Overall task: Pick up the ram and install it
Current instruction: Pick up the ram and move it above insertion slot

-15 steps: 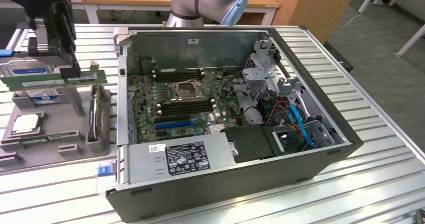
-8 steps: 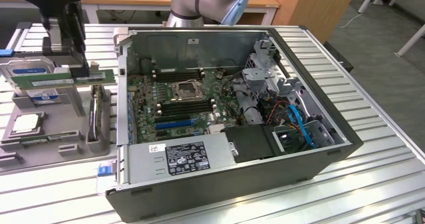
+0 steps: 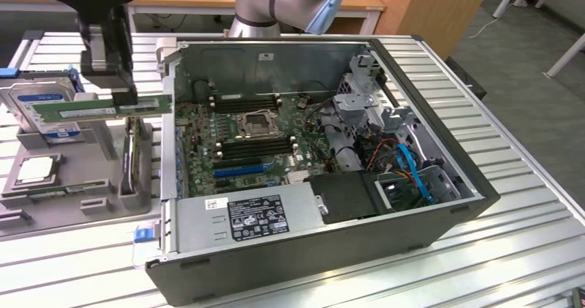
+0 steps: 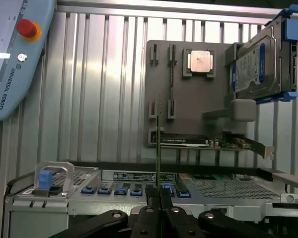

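Ram [image 3: 73,111]: long, narrow green circuit-board stick, clamped near its middle between the black fingers of the gripper [image 3: 126,103]. Clenched tight on the ram, no gap visible either side. Carried level and lengthwise in the exterior view, clear of every surface. From the wrist, the ram [image 4: 158,144] seen edge-on as a thin line rising out of the gripper [image 4: 158,194].

Black gripper body hanging straight down from the exterior view's upper left. Silver arm column with a blue cap [image 3: 283,3] standing behind the case at the table's far side.

Directly beneath the stick, a grey moulded parts tray [image 3: 55,205] with upright holders. On it, nearer the camera, a square silver processor chip [image 3: 35,169]. Behind the stick, a boxy silver hard drive with a blue-white label [image 3: 37,109], close to the ram's end on the exterior view's left.

Other end of the stick level with the top edge of the open black computer case [image 3: 475,205], right at its wall on the exterior view's left. Inside, a green motherboard [image 3: 274,137] with long black and blue slots, open air above. Silver power supply box [image 3: 246,215] along the near wall, blue cables [image 3: 412,171] toward the exterior view's right.

Ribbed metal table [image 3: 521,253] under everything. Farther off in the wrist view, a pale blue teach pendant with a red button [image 4: 15,54] lying on the table.
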Robot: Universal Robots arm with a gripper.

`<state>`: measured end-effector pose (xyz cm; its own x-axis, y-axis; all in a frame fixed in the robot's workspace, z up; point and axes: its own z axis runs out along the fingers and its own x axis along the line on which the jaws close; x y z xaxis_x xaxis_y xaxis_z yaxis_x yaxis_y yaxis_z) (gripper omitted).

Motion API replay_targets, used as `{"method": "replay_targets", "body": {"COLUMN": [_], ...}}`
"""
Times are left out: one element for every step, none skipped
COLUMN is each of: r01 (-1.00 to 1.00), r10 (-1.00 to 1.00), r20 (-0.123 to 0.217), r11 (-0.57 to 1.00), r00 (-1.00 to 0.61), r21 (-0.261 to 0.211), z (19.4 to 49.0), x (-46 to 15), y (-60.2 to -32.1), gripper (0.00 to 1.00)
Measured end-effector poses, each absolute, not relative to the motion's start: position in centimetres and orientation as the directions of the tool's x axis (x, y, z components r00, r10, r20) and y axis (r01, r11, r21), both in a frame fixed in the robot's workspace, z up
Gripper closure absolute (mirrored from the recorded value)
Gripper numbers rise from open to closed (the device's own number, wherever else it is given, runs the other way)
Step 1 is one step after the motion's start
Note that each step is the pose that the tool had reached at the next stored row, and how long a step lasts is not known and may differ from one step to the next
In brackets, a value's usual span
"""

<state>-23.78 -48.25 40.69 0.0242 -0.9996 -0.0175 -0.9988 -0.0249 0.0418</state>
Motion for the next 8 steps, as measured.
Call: {"method": "replay_targets", "body": {"r01": [-0.999, -0.999, -0.999, -0.999, -0.999, -0.999, -0.999, -0.999], "r10": [-1.000, -1.000, -1.000, -1.000, -1.000, -1.000, -1.000, -1.000], "r20": [-0.017, -0.017, -0.017, -0.017, -0.017, -0.017, -0.017, -0.017], "r11": [-0.025, -0.025, -0.025, -0.025, -0.025, -0.025, -0.025, -0.025], "r00": [0.024, 0.024, 0.024, 0.024, 0.024, 0.024, 0.024, 0.024], "r21": [0.042, 0.042, 0.042, 0.042, 0.042, 0.042, 0.042, 0.042], "z": [40.7, 40.7, 40.7, 40.7, 40.7, 40.7, 40.7, 40.7], "x": [-23.6, -23.4, -23.3, -23.1, -22.9, -22.5, -22.1, -21.9], "y": [-48.2, -48.3, -48.3, -48.2, -48.3, -48.3, -48.3, -48.3], "gripper": [0.89, 0.89, 0.89, 0.89, 0.89, 0.89, 0.89, 0.89]}}
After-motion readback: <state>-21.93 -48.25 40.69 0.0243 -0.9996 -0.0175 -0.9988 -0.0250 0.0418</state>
